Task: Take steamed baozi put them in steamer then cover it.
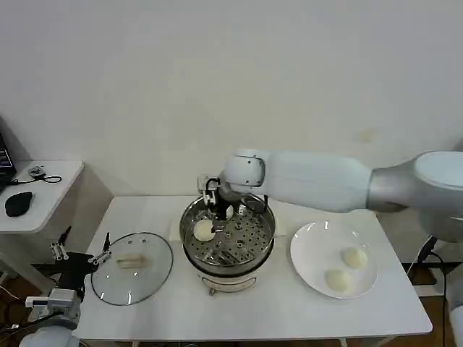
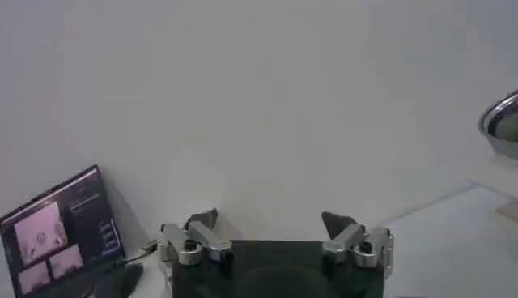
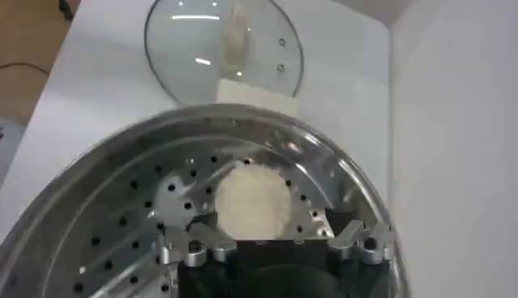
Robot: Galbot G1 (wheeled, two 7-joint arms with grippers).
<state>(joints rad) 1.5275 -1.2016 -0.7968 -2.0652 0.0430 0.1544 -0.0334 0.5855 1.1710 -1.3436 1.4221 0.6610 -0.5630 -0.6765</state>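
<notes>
Right claw (image 3: 273,243), jaws wide, low inside steamer (image 3: 121,194), one baozi (image 3: 251,198) just beyond its fingertips.

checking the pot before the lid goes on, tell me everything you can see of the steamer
The steamer is a round, shiny stainless-steel pot on a white base, standing upright mid-table between the glass cover and the white plate. It is uncovered. A perforated metal tray inside bears one cream-white baozi on its left side. The right hand is at the pot's far rim, open, with a second baozi between its fingers.
</notes>
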